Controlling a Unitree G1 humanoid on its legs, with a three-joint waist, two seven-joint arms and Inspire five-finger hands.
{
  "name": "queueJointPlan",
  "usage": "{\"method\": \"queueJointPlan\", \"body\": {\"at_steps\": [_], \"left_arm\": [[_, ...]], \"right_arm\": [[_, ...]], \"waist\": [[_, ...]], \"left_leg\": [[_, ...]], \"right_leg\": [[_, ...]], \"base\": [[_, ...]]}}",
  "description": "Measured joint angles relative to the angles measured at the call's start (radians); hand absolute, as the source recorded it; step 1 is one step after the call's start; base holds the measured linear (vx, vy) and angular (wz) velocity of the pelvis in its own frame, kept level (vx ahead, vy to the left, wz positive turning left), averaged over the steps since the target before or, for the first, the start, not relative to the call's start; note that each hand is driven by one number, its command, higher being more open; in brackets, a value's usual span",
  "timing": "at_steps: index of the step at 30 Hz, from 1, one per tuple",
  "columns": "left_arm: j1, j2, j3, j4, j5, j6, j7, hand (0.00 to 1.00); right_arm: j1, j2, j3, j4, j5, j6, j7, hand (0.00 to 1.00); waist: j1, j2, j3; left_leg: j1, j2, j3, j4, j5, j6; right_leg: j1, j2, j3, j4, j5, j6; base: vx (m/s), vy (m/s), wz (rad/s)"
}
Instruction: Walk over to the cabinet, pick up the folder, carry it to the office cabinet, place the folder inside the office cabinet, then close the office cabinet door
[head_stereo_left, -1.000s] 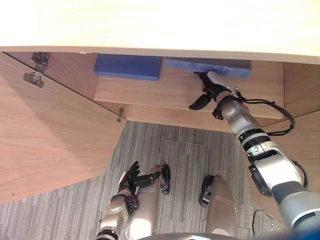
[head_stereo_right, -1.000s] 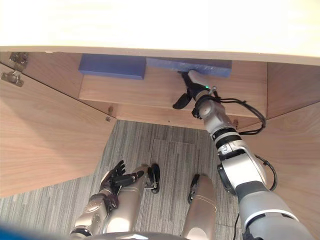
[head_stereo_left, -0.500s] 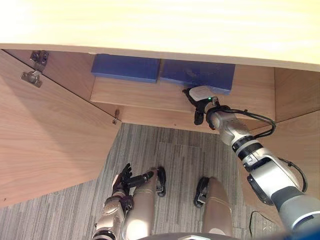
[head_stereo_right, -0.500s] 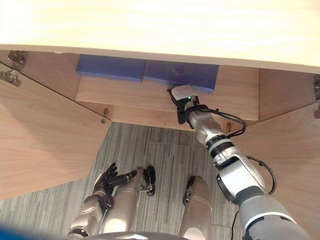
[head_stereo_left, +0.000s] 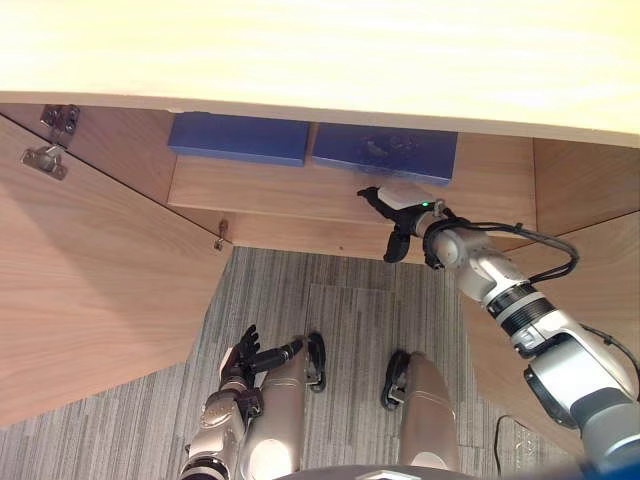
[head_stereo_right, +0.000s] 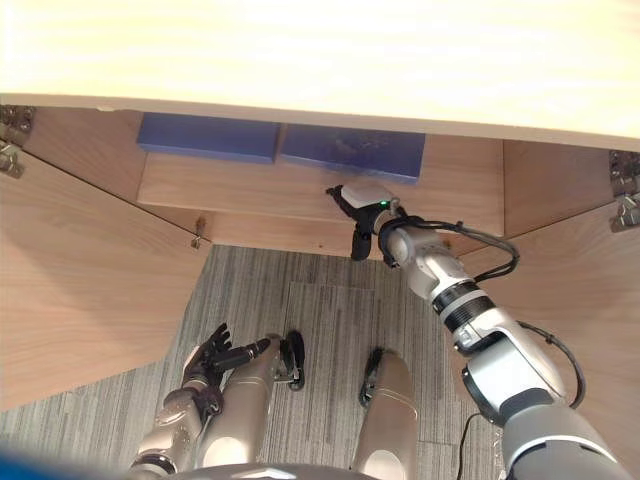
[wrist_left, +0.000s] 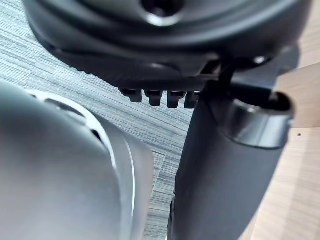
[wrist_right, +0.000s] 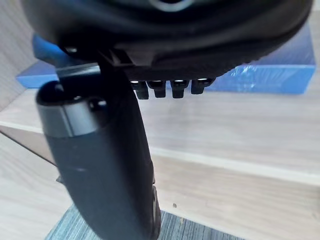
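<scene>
So the folder (head_stereo_left: 385, 152) is lying flat on the wooden shelf (head_stereo_left: 280, 190) inside the office cabinet (head_stereo_left: 570, 170), towards the right of the shelf, its dark blue cover glinting a little. Just beside it on the left lies a second blue folder (head_stereo_left: 238, 138), also flat, the two almost edge to edge with a narrow gap between. The right hand (head_stereo_left: 405, 200) hovers at the shelf's front lip, just in front of the folder's near edge. Its fingers (head_stereo_left: 368, 193) are loosely spread and the thumb hangs down past the lip, with nothing held. From where I stand I cannot tell whether a fingertip brushes the folder's edge. The right wrist view looks across bare shelf board to the folder's blue front edge. The left hand (head_stereo_left: 243, 357) hangs low by the robot's side, well apart from the cabinet, fingers relaxed and fanned out, holding nothing. Both doors stand open: the left door (head_stereo_left: 90, 290) is swung wide with a metal hinge (head_stereo_left: 45, 160) showing near its top corner, and the right door (head_stereo_right: 590, 300) is angled out on the other side. Below the cabinet the floor is grey striped carpet (head_stereo_left: 350, 310).
</scene>
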Motion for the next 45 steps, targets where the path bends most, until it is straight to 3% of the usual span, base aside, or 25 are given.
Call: {"method": "queueJointPlan", "body": {"at_steps": [10,17,21,23,27,28,30,31,35,37,38,39,40,41,42,43,45], "left_arm": [[0.024,-0.001,-0.001,0.005,0.003,0.003,-0.004,1.00],[0.032,0.024,-0.026,0.083,0.030,0.005,-0.025,1.00],[0.035,0.043,-0.023,0.116,0.070,0.006,-0.033,1.00],[0.035,0.045,-0.017,0.123,0.092,0.004,-0.040,1.00],[0.046,0.049,-0.003,0.172,0.163,0.000,-0.044,1.00],[0.051,0.055,-0.004,0.190,0.182,0.000,-0.043,1.00],[0.053,0.038,-0.015,0.222,0.199,0.002,-0.044,1.00],[0.045,0.036,-0.044,0.235,0.213,0.002,-0.041,1.00],[0.021,0.003,-0.071,0.260,0.261,0.004,-0.031,1.00],[0.016,-0.004,-0.070,0.260,0.286,0.003,-0.013,1.00],[0.015,0.000,-0.062,0.261,0.297,0.001,-0.003,1.00],[0.005,0.009,-0.059,0.259,0.296,-0.010,0.004,1.00],[0.000,0.012,-0.059,0.259,0.295,-0.021,0.005,1.00],[-0.017,0.020,-0.054,0.270,0.293,-0.024,0.007,1.00],[-0.010,0.016,-0.037,0.281,0.286,-0.025,0.013,1.00],[-0.007,0.019,-0.020,0.304,0.271,-0.024,0.014,1.00],[0.017,0.022,0.020,0.315,0.224,-0.017,0.018,1.00]], "right_arm": [[-0.103,0.005,-0.012,-0.004,0.046,0.002,0.000,1.00],[-0.031,0.022,0.039,-0.036,0.081,-0.033,0.007,1.00],[0.058,0.039,0.077,-0.036,0.119,-0.057,0.010,1.00],[0.095,0.045,0.115,-0.036,0.186,-0.067,0.016,1.00],[0.205,0.147,0.157,-0.035,0.318,-0.108,0.034,1.00],[0.229,0.194,0.156,-0.028,0.324,-0.123,0.033,1.00],[0.271,0.240,0.141,-0.007,0.352,-0.139,0.023,1.00],[0.309,0.273,0.126,0.013,0.352,-0.139,0.009,1.00],[0.492,0.340,0.007,0.057,0.366,-0.133,-0.025,1.00],[0.586,0.361,-0.093,0.057,0.439,-0.127,-0.052,1.00],[0.629,0.381,-0.160,0.051,0.473,-0.116,-0.088,1.00],[0.648,0.396,-0.237,0.050,0.473,-0.097,-0.129,1.00],[0.649,0.399,-0.276,0.049,0.473,-0.092,-0.146,1.00],[0.659,0.408,-0.348,0.050,0.478,-0.089,-0.184,1.00],[0.660,0.405,-0.369,0.049,0.494,-0.090,-0.199,1.00],[0.670,0.401,-0.377,0.045,0.514,-0.091,-0.214,1.00],[0.727,0.397,-0.404,0.046,0.515,-0.089,-0.223,1.00]], "waist": [[-0.002,0.004,0.002],[-0.003,0.005,-0.013],[-0.003,0.003,-0.038],[0.001,0.000,-0.043],[0.016,0.004,-0.098],[0.016,0.010,-0.128],[0.005,0.033,-0.170],[-0.024,0.029,-0.184],[-0.048,0.037,-0.196],[-0.064,0.047,-0.197],[-0.069,0.034,-0.189],[-0.085,0.007,-0.174],[-0.091,0.014,-0.177],[-0.085,0.003,-0.155],[-0.078,0.008,-0.152],[-0.090,0.017,-0.142],[-0.087,0.036,-0.132]], "left_leg": [[0.105,0.001,0.001,-0.092,0.025,-0.012],[0.342,0.021,0.003,-0.410,0.153,-0.054],[0.400,0.065,0.005,-0.433,0.160,-0.059],[0.403,0.080,-0.017,-0.365,0.160,-0.059],[0.432,0.051,-0.245,-0.188,0.157,-0.062],[0.437,0.038,-0.329,-0.219,0.100,-0.094],[0.508,0.047,-0.384,-0.355,0.063,-0.119],[0.535,0.044,-0.369,-0.415,0.063,-0.119],[0.608,0.034,-0.258,-0.466,0.064,-0.118],[0.602,0.016,-0.203,-0.425,0.067,-0.114],[0.533,-0.009,-0.182,-0.280,0.078,-0.111],[0.474,-0.035,-0.165,-0.285,0.001,-0.050],[0.475,-0.025,-0.171,-0.406,0.047,-0.043],[0.482,-0.011,-0.095,-0.453,0.148,-0.043],[0.487,0.006,-0.031,-0.455,0.149,-0.033],[0.497,0.020,0.008,-0.451,0.148,-0.028],[0.550,0.061,0.105,-0.471,0.148,-0.023]], "right_leg": [[0.107,0.005,-0.039,-0.088,0.023,-0.003],[0.361,0.097,-0.090,-0.454,0.173,-0.021],[0.465,0.164,-0.084,-0.600,0.231,-0.037],[0.495,0.186,-0.046,-0.620,0.248,-0.047],[0.561,0.231,0.096,-0.652,0.275,-0.059],[0.558,0.248,0.149,-0.663,0.276,-0.059],[0.531,0.277,0.208,-0.664,0.278,-0.053],[0.514,0.272,0.236,-0.666,0.291,-0.033],[0.504,0.263,0.337,-0.661,0.322,0.016],[0.480,0.262,0.397,-0.660,0.355,0.045],[0.467,0.236,0.456,-0.654,0.367,0.054],[0.445,0.201,0.484,-0.656,0.371,0.065],[0.420,0.198,0.458,-0.655,0.381,0.084],[0.400,0.174,0.363,-0.701,0.421,0.085],[0.399,0.149,0.237,-0.745,0.457,0.048],[0.392,0.116,0.092,-0.710,0.452,0.027],[0.397,0.060,-0.084,-0.560,0.388,-0.058]], "base": [[0.02,-0.024,0.00],[0.09,-0.056,-0.11],[0.10,-0.069,-0.24],[0.08,-0.052,-0.49],[0.08,0.003,-1.06],[0.09,0.139,-1.31],[0.07,0.229,-1.18],[0.05,0.187,-0.85],[0.03,0.225,-0.88],[-0.02,0.204,-1.02],[-0.23,0.236,-1.23],[-0.22,0.185,-1.20],[-0.29,0.154,-1.32],[-0.21,0.127,-1.50],[-0.26,0.152,-1.69],[-0.25,0.147,-1.55],[-0.21,0.139,-1.52]]}}
